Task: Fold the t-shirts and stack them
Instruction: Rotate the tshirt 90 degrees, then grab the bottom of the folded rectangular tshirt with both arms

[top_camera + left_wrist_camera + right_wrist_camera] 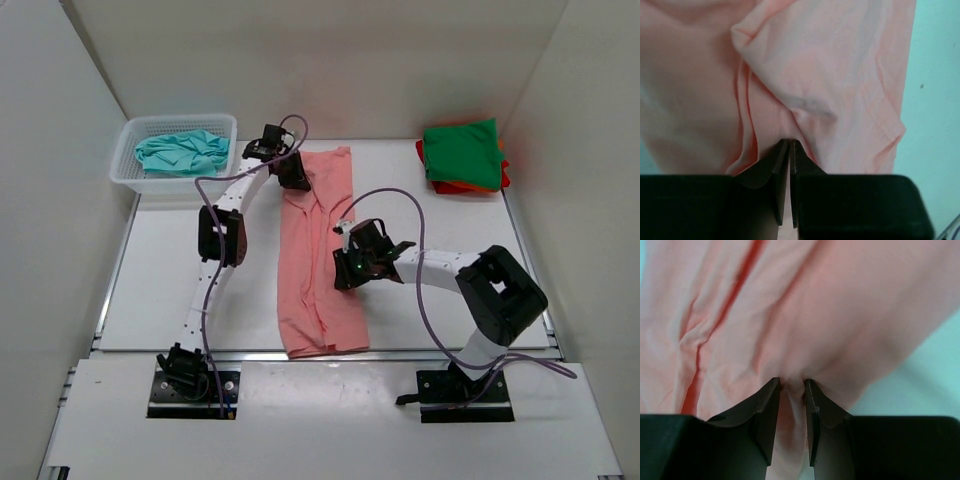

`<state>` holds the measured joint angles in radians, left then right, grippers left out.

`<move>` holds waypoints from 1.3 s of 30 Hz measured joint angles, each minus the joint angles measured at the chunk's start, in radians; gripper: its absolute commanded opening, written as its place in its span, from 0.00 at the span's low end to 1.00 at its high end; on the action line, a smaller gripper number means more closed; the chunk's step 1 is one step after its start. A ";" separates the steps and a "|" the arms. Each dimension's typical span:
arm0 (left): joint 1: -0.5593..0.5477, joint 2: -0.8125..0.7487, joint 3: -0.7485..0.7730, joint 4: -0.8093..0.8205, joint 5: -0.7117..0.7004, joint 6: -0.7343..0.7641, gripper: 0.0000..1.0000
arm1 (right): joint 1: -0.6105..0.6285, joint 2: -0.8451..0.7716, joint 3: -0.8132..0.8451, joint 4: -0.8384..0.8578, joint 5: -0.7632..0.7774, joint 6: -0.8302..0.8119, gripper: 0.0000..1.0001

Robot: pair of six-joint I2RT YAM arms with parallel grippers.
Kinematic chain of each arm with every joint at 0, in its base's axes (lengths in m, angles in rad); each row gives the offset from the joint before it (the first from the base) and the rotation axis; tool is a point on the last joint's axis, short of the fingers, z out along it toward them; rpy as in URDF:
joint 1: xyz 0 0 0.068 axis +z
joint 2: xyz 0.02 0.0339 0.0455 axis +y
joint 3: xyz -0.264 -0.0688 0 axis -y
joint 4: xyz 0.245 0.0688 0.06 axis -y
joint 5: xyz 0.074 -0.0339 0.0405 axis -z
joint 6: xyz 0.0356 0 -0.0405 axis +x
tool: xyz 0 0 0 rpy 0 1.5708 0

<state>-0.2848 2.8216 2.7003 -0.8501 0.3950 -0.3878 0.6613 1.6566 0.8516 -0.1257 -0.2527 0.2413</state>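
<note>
A salmon pink t-shirt point(320, 250) lies folded into a long strip down the middle of the table. My left gripper point(296, 180) is shut on its cloth near the strip's far left edge; the left wrist view shows the jaws pinching a fold of the pink cloth point(805, 100). My right gripper point(345, 268) is shut on the strip's right edge at mid-length, with a pinch of the pink cloth point(790, 315) between the fingers. A teal t-shirt point(182, 152) lies crumpled in the basket. Green point(460, 152), red and orange folded shirts are stacked at the far right.
The white mesh basket point(128, 168) stands at the far left corner. The folded stack sits by the right wall. White walls enclose the table on three sides. Purple cables loop over both arms.
</note>
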 measured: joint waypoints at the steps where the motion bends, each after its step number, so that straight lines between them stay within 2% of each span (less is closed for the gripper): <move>1: 0.000 -0.008 -0.023 0.018 0.006 -0.007 0.17 | 0.015 0.010 0.000 0.024 -0.013 0.013 0.24; 4: 0.003 -0.051 -0.116 0.080 0.016 -0.034 0.17 | 0.032 0.049 0.010 0.089 -0.064 0.049 0.25; 10: 0.023 -0.018 -0.070 0.132 0.077 -0.094 0.22 | -0.034 0.169 0.143 0.079 -0.157 0.059 0.29; 15: 0.059 -0.026 -0.058 0.268 0.220 -0.207 0.27 | -0.085 0.222 0.278 -0.029 -0.091 -0.027 0.31; 19: 0.075 -0.152 -0.092 0.249 0.296 -0.222 0.31 | -0.069 0.114 0.246 -0.101 0.010 -0.048 0.38; 20: 0.073 -0.230 -0.153 0.213 0.290 -0.191 0.31 | -0.054 0.066 0.220 -0.101 0.032 -0.039 0.38; 22: 0.055 -0.447 -0.371 0.167 0.250 -0.124 0.32 | -0.022 -0.073 0.127 -0.090 0.071 -0.005 0.37; 23: 0.036 -0.575 -0.526 0.165 0.223 -0.100 0.32 | -0.009 -0.151 0.073 -0.085 0.078 0.027 0.35; 27: -0.107 -1.184 -1.320 0.327 0.161 -0.073 0.30 | -0.010 -0.417 -0.169 -0.037 0.114 0.167 0.35; 29: -0.187 -1.372 -1.594 0.362 0.137 -0.081 0.32 | -0.019 -0.502 -0.277 -0.046 0.143 0.223 0.33; 31: -0.241 -1.476 -1.824 0.408 0.084 -0.097 0.32 | -0.026 -0.561 -0.359 -0.063 0.159 0.266 0.33; 34: -0.272 -1.517 -2.068 0.473 0.009 -0.150 0.31 | -0.053 -0.648 -0.446 -0.070 0.159 0.315 0.32; 36: -0.284 -1.543 -2.173 0.492 -0.036 -0.186 0.31 | -0.069 -0.696 -0.480 -0.067 0.158 0.341 0.32; 39: -0.304 -1.581 -2.213 0.521 -0.078 -0.220 0.32 | -0.082 -0.735 -0.500 -0.060 0.158 0.367 0.33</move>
<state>-0.5884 1.2404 0.4870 -0.3286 0.3168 -0.6079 0.5797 0.9215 0.3511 -0.1860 -0.0952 0.6083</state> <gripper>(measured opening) 0.317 0.324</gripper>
